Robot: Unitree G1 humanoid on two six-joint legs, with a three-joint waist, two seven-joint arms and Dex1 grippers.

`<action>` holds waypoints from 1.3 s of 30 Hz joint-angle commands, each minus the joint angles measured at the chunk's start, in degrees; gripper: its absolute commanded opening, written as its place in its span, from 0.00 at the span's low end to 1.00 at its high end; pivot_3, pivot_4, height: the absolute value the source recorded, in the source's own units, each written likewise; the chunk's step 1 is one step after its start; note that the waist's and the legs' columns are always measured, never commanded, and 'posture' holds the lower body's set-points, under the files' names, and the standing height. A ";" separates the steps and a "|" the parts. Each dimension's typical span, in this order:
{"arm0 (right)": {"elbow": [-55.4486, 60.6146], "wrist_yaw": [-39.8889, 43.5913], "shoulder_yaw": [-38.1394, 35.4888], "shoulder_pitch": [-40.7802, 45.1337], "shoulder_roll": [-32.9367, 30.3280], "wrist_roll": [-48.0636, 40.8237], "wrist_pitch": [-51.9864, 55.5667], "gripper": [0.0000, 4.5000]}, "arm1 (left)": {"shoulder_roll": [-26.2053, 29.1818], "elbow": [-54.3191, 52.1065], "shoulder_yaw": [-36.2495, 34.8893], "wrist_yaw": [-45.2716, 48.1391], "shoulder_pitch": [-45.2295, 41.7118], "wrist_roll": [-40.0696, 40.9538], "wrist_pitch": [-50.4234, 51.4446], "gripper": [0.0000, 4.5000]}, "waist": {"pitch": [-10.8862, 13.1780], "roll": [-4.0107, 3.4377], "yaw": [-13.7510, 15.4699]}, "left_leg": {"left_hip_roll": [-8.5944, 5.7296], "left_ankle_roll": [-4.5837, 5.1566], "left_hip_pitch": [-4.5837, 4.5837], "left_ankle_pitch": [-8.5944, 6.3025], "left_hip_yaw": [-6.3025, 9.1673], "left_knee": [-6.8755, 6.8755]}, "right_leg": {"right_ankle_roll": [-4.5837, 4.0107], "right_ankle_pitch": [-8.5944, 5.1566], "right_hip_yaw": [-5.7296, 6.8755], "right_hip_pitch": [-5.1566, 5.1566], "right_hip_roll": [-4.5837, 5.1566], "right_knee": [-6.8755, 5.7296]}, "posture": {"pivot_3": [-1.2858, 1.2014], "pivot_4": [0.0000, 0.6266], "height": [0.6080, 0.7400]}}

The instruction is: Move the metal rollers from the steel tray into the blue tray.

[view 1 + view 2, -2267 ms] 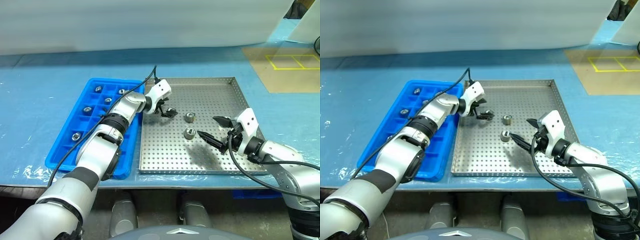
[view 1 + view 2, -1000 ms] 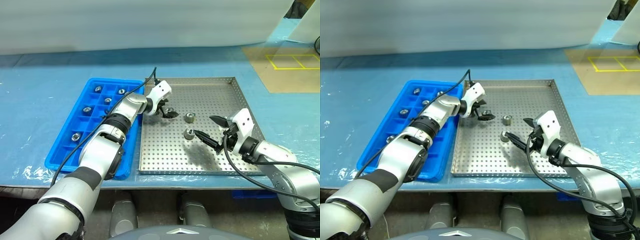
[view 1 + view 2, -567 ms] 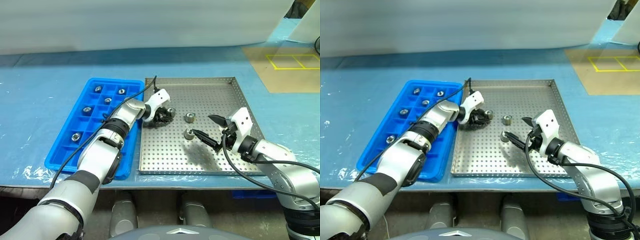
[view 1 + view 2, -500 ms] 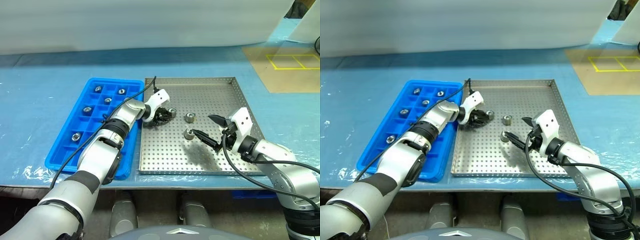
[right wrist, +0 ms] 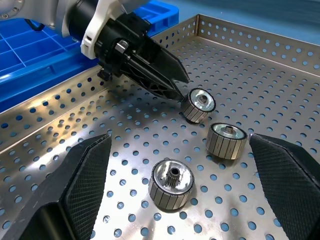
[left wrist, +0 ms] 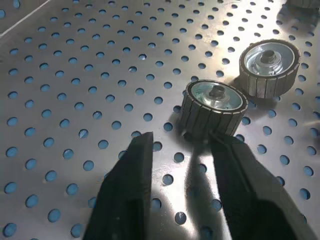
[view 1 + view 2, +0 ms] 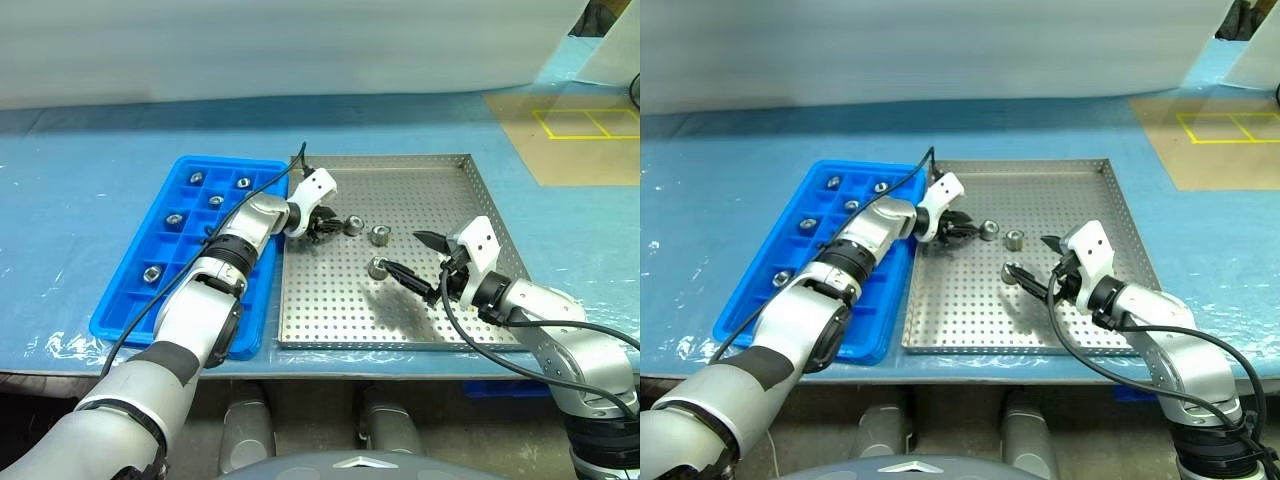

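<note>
no readable writing on the metal rollers (image 5: pixel 197 105).

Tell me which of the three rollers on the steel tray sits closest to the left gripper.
The roller at the left gripper's fingertips, leftmost of the three; the middle roller and the roller by the right gripper lie further right.

Head pair: high, forward-down. Wrist views: close, low, sharing steel tray (image 5: pixel 260 35) floor.
</note>
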State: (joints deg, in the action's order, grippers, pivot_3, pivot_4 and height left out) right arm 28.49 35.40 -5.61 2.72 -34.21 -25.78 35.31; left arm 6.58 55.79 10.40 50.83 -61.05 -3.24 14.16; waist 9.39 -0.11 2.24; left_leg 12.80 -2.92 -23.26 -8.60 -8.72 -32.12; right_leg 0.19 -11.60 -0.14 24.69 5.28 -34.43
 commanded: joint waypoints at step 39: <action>1.77 -0.92 -0.13 -0.46 0.31 0.13 -1.43 1.00 | -3.83 5.51 -0.52 -3.16 -3.54 -0.30 -2.87 0.40 | 0.01 0.01 -0.06 | -0.01 0.04 -0.04 -0.02 0.00 0.04 | 0.00 0.00 0.00 0.00 0.00 0.12 | 0.40 0.24 1.00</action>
State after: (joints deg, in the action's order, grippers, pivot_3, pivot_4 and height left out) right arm 28.06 34.63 -5.42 1.58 -34.20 -25.32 35.04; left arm 2.29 62.92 10.51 47.57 -62.91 -3.68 12.32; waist 9.40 -0.10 2.18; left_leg 12.80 -2.88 -23.30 -8.62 -8.73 -32.08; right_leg 0.20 -11.60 -0.14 24.69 5.28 -34.31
